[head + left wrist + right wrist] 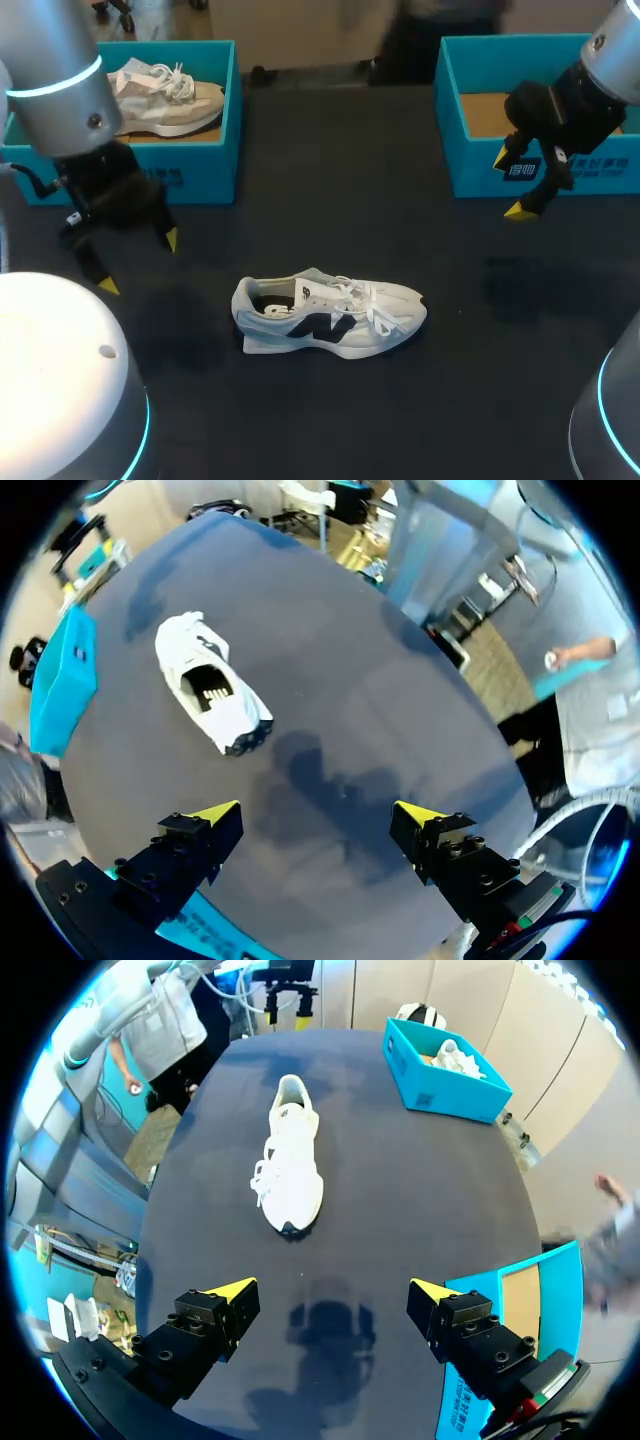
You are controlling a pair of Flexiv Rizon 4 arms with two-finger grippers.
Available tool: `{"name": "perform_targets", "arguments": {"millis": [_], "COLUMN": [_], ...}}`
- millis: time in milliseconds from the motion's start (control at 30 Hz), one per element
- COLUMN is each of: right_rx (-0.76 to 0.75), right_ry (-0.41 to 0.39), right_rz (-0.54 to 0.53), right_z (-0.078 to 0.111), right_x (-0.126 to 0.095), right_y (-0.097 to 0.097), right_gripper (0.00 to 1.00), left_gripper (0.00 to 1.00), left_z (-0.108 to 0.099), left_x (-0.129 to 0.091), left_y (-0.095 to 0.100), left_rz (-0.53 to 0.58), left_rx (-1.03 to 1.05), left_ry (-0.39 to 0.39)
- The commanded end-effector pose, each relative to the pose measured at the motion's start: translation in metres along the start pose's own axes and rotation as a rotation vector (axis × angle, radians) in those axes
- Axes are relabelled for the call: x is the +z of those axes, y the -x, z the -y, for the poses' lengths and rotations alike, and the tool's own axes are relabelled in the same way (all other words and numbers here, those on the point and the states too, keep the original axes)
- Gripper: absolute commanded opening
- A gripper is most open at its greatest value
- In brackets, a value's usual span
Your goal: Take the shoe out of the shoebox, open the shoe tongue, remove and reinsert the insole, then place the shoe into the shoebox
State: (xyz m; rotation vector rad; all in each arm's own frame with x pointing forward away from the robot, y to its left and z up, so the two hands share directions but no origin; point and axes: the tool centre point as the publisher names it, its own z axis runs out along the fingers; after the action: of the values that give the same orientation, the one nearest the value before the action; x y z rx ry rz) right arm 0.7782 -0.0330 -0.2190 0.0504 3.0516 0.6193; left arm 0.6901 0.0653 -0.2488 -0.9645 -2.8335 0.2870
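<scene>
Looking down on a dark table (300, 180). Finding, at the far left corner, the left shoebox (190, 182), teal, holding a second shoe (165, 100), pale with white laces. Hanging the left gripper (140, 263) over bare tabletop just in front of that box, yellow-tipped fingers spread wide, gripping nothing. Showing the same wide gap at the left gripper (315, 813) in its own wrist view, dark tabletop between the tips.

Moving rightward to the shoe (330, 315), near the table's middle and outside both boxes. Resting on its sole, heel toward the left, toe toward the right, grey-white with a dark side mark and loose white laces. Lying well apart from both grippers, touching neither. Appearing ahead of the fingers in both wrist views, heel nearer the left arm, toe nearer the right.

Ending at the far right with the right shoebox (600, 172), also teal, showing a brown cardboard floor. Holding the right gripper (509, 184) in the air by that box's near left corner, fingers spread wide, pinching nothing. Showing, in the right wrist view, the box corner just beside one finger.
</scene>
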Motion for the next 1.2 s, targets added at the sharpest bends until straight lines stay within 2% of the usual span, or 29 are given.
{"name": "perform_targets", "arguments": {"millis": [33,167,400,467,533,600,667,733,867,967,1133,1200], "right_rx": [0.0,0.0,0.0,0.0,0.0,0.0,0.0,0.0,0.0,0.0,0.0,0.0], "right_ry": [-0.002,-0.002,-0.002,-0.002,-0.002,-0.002,-0.002,-0.002,-0.002,-0.002,-0.002,-0.002], "right_rz": [0.0,0.0,0.0,0.0,0.0,0.0,0.0,0.0,0.0,0.0,0.0,0.0], "right_z": [0.0,0.0,0.0,0.0,0.0,0.0,0.0,0.0,0.0,0.0,0.0,0.0], "right_x": [0.001,0.001,0.001,0.001,0.001,0.001,0.001,0.001,0.001,0.001,0.001,0.001], "right_y": [0.0,0.0,0.0,0.0,0.0,0.0,0.0,0.0,0.0,0.0,0.0,0.0], "right_gripper": [1.0,1.0,1.0,1.0,1.0,1.0,1.0,1.0,1.0,1.0,1.0,1.0], "left_gripper": [1.0,1.0,1.0,1.0,1.0,1.0,1.0,1.0,1.0,1.0,1.0,1.0], "left_z": [-0.011,-0.022,-0.038,-0.042,-0.046,-0.048,-0.051,-0.056,-0.072,-0.079,-0.079,-0.08], "left_x": [0.0,0.001,-0.008,-0.012,-0.017,-0.019,-0.021,-0.02,-0.019,-0.021,-0.011,-0.005], "left_y": [0.002,0.001,-0.009,-0.012,-0.018,-0.023,-0.03,-0.034,-0.042,-0.044,-0.048,-0.049], "left_rz": [-0.006,0.021,0.114,0.152,0.188,0.217,0.231,0.268,0.308,0.354,0.403,0.412], "left_rx": [-0.069,-0.171,-0.279,-0.295,-0.309,-0.329,-0.371,-0.404,-0.451,-0.465,-0.456,-0.461], "left_ry": [-0.078,-0.219,-0.383,-0.402,-0.454,-0.464,-0.526,-0.544,-0.641,-0.683,-0.749,-0.805]}}
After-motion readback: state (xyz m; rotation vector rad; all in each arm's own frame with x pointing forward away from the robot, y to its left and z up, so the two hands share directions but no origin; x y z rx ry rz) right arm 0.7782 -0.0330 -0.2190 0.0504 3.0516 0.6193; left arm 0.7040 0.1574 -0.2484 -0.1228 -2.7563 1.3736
